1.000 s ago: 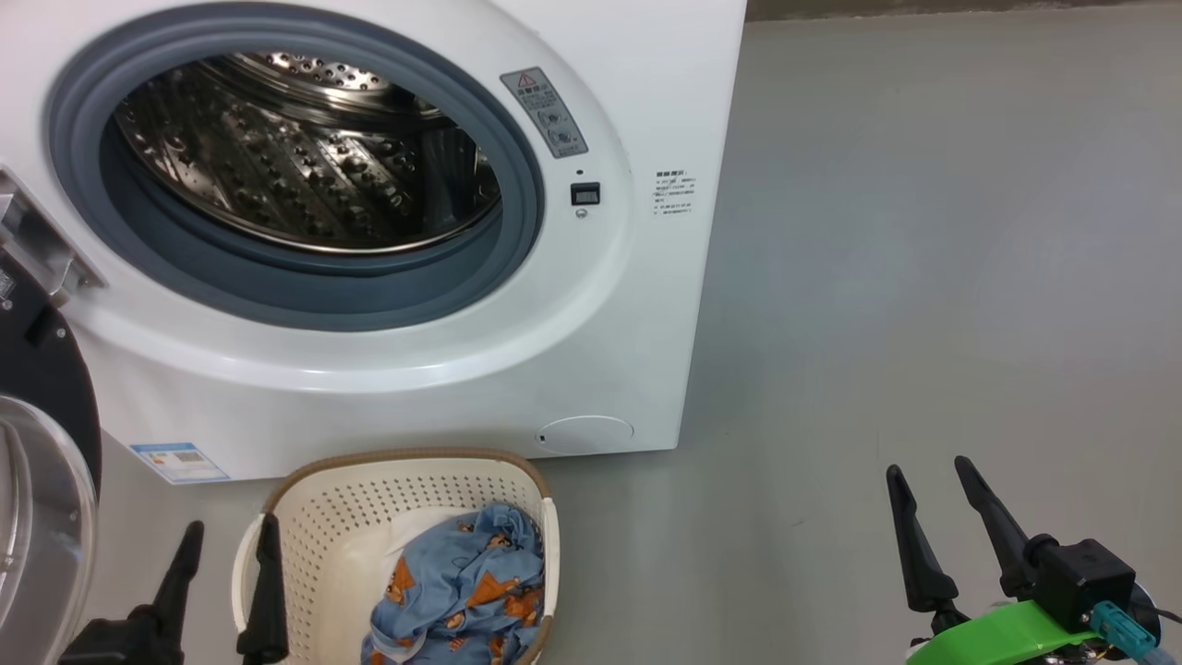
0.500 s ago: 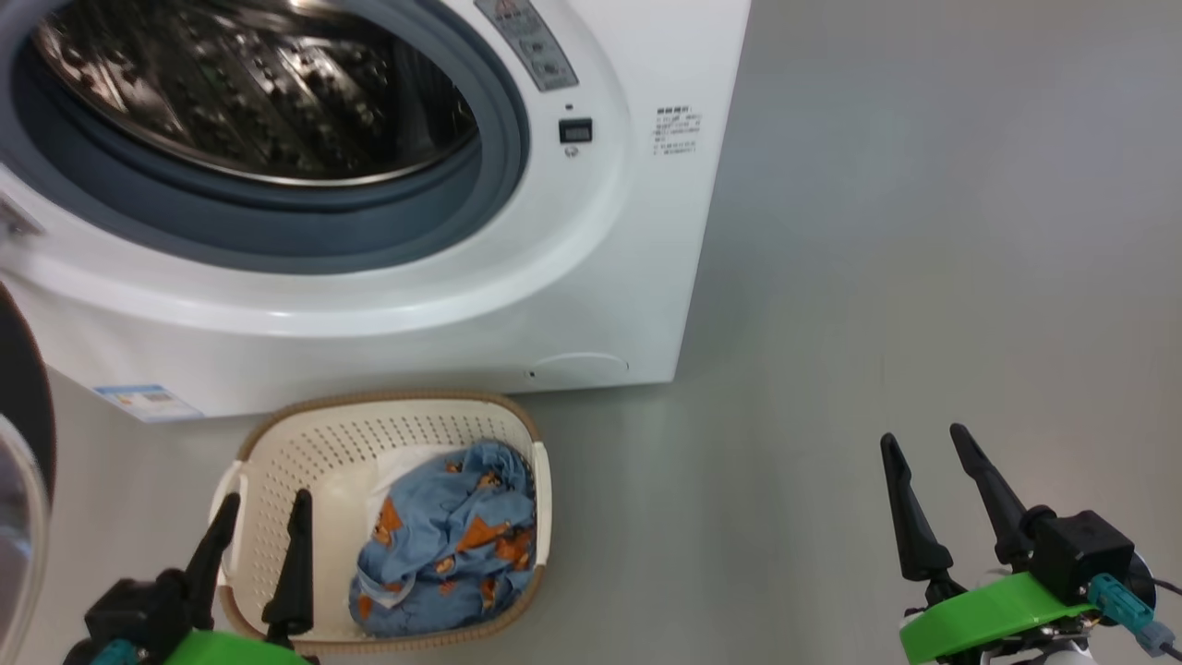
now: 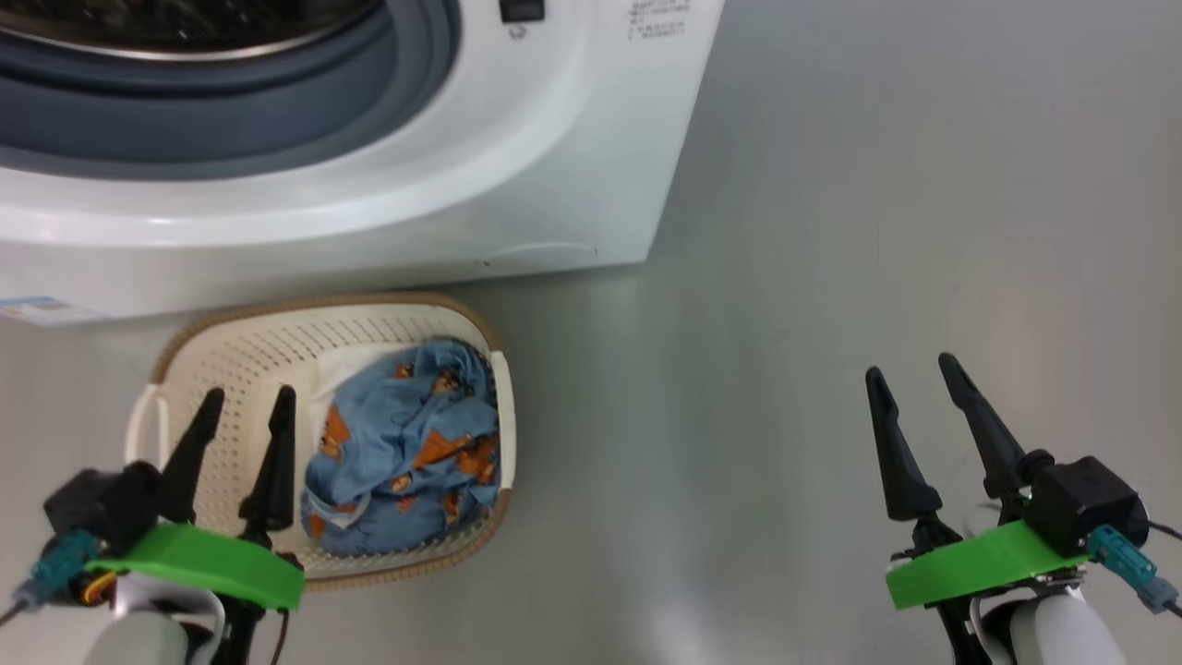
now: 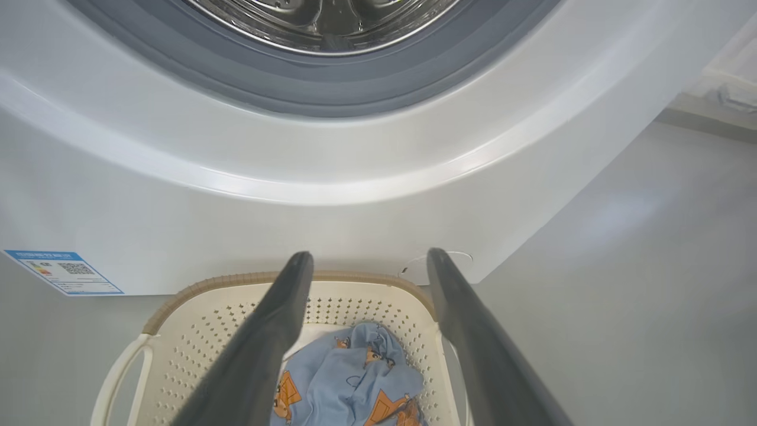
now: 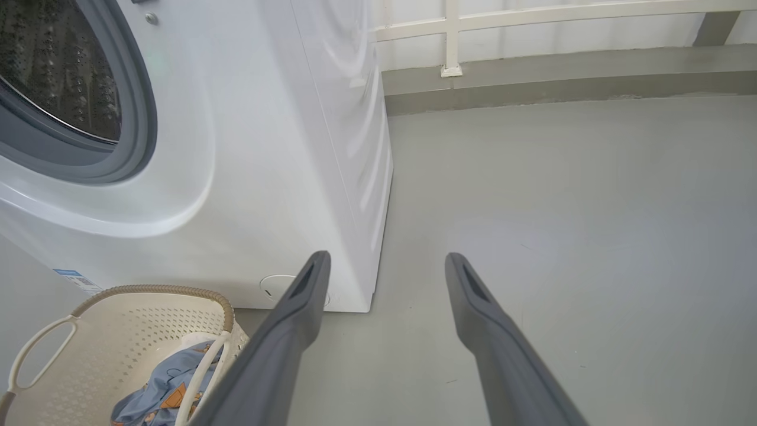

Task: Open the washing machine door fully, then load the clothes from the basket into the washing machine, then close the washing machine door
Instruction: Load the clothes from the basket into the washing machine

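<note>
Left claw (image 3: pixel 250 392) and right claw (image 3: pixel 910 365) spread, empty; blue label sticker (image 4: pixel 62 272) on washing machine (image 4: pixel 295 225), print illegible.

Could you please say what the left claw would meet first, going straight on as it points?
Probably the lower front of the big white washing machine, just above the brown braided rim of the cream perforated basket, though depth is unclear.

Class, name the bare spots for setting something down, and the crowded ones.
Free: the floor right of the washing machine and basket, across to the right hand. Crowded: the basket's right half, heaped with clothes; the left hand over its left.
</note>
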